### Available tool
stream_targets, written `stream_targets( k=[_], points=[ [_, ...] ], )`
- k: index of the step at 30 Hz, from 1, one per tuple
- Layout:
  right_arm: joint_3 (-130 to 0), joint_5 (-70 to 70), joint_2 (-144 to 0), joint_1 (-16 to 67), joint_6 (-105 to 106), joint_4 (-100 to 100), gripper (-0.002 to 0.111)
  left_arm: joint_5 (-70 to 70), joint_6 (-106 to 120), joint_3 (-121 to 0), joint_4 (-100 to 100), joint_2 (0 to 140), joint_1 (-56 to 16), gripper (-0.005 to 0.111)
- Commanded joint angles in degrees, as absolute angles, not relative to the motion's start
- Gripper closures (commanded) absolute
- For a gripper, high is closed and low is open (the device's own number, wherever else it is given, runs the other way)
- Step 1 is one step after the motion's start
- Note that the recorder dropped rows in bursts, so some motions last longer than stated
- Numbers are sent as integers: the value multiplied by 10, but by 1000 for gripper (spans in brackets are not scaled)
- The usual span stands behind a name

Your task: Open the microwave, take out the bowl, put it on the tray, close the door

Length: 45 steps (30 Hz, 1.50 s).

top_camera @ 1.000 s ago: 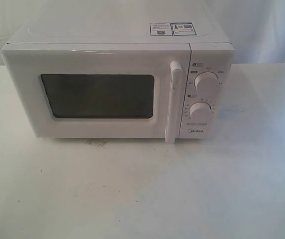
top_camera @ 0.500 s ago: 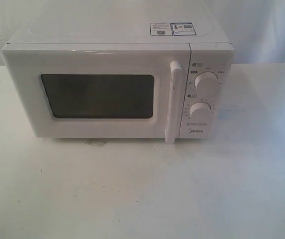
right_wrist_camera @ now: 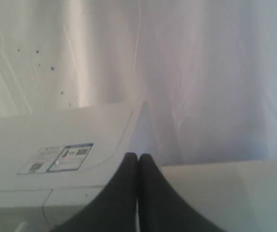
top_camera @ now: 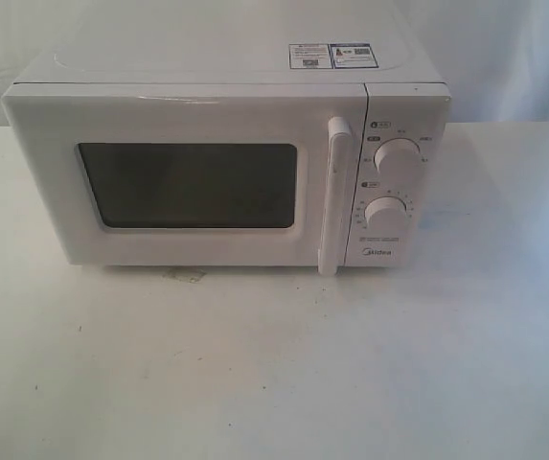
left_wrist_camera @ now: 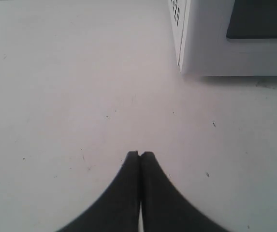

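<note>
The white microwave stands at the back middle of the table, its door shut, with a dark window and a vertical white bar handle. Two round knobs sit right of the handle. The bowl is hidden and no tray shows. Neither gripper appears in the exterior view. My left gripper is shut and empty over bare table, near the microwave's lower left corner. My right gripper is shut and empty, level with the microwave's top, where the stickers lie.
White table spreads in front of the microwave, with a small stain below the door. White curtain hangs behind. The table's right part runs beside the microwave.
</note>
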<state>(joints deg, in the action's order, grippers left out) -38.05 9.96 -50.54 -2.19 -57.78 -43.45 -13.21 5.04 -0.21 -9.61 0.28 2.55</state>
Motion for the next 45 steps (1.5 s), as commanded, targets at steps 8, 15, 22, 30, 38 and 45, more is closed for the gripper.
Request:
stream_targets(
  k=[8, 15, 22, 30, 38, 45],
  points=[
    [-393, 666, -681, 54, -666, -896, 108, -132, 49, 0, -101, 0, 27, 107],
    [-406, 479, -718, 76, -810, -975, 108, -132, 49, 0, -101, 0, 27, 107],
    [-391, 364, -739, 76, -872, -999, 108, -132, 49, 0, -101, 0, 27, 107],
    [-386, 289, -782, 76, -834, -999, 101, -132, 49, 0, -101, 0, 27, 107],
    [-387, 313, -815, 76, -708, -886, 45, -132, 49, 0, -101, 0, 27, 107],
    [-389, 364, -818, 76, -588, -799, 40, -132, 49, 0, -101, 0, 27, 107]
  ],
)
